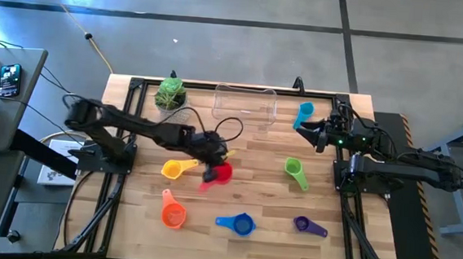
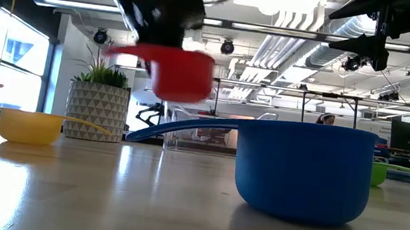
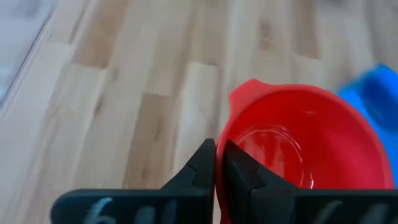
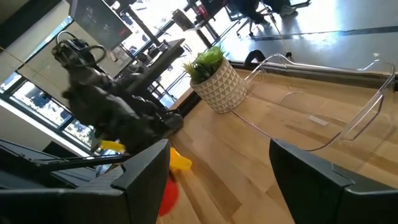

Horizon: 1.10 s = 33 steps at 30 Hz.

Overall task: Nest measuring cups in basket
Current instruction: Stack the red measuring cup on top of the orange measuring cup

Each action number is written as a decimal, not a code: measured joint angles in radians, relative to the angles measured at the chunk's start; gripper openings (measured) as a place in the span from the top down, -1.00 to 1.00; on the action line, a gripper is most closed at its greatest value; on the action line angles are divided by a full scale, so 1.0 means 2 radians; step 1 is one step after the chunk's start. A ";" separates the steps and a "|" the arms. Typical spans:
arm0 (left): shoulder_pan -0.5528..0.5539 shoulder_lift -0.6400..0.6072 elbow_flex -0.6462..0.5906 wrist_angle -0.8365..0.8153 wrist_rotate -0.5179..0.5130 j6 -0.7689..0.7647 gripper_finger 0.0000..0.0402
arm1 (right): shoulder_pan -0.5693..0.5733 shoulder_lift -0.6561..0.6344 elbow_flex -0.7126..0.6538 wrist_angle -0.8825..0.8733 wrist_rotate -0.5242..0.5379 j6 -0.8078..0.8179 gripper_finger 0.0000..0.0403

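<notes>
One red measuring cup (image 2: pixel 183 72) hangs clear of the surface (image 1: pixel 235 199), its handle pinched by the left gripper (image 3: pixel 216 163) fingers for carrying toward the empty clear basket (image 1: pixel 245 103); the right gripper (image 4: pixel 217 180) waits off to the right, fingers spread.

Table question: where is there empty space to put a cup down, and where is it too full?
Bare wood lies between the clear basket and the green cup, and in the near-left corner beside the orange cup. It is crowded mid-table, where the left end effector holds the red cup next to the yellow cup.
</notes>
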 joint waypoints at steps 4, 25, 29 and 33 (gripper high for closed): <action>-0.019 -0.052 0.000 -0.046 0.027 0.084 0.97 | 0.000 0.000 0.000 0.002 0.000 -0.003 -0.32; -0.151 -0.170 0.000 -0.158 0.038 0.440 0.96 | 0.000 0.000 0.000 0.002 0.010 0.018 -0.32; -0.177 -0.167 0.000 -0.219 0.058 0.471 0.96 | 0.000 0.000 0.000 0.002 0.029 0.028 -0.32; -0.191 -0.162 0.000 -0.239 0.060 0.482 0.96 | 0.000 0.000 0.000 0.001 0.050 0.027 -0.32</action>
